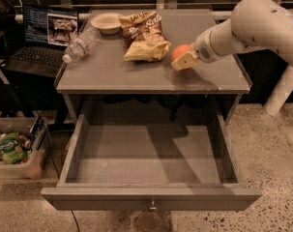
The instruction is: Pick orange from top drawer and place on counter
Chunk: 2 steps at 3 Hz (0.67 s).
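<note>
The orange (180,51) is on the counter at my gripper (182,58), right of the chip bag. The gripper is part open and opening; one tan finger (183,62) shows in front of the fruit. My white arm reaches in from the upper right. The top drawer (151,197) stands pulled fully open below the counter, and its inside shows nothing in it. Its knob (151,207) is at the front centre.
On the counter stand a chip bag (143,35), a small bowl (106,21) and a lying water bottle (80,45). A laptop (42,37) sits to the left. A bin of packets (10,149) is on the floor at left.
</note>
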Tool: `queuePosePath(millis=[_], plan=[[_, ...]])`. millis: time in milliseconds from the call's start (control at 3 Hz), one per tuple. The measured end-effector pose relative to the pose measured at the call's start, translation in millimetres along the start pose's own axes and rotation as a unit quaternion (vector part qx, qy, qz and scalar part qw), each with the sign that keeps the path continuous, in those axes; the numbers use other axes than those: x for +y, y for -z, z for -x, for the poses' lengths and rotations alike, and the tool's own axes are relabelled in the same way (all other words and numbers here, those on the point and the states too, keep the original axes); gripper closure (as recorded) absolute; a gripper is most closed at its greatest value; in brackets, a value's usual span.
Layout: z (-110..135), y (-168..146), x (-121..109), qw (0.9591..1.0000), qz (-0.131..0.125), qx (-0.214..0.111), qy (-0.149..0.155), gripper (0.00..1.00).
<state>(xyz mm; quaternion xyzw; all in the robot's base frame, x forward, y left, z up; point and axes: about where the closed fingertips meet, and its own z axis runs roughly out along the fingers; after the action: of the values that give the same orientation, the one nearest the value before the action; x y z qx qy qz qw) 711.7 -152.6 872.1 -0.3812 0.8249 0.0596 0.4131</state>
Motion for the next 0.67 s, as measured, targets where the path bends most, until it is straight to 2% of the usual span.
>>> queuePosePath(millis=[667], plan=[[0.0, -0.1, 0.1, 1.0, 0.0, 0.0, 0.0, 0.13]])
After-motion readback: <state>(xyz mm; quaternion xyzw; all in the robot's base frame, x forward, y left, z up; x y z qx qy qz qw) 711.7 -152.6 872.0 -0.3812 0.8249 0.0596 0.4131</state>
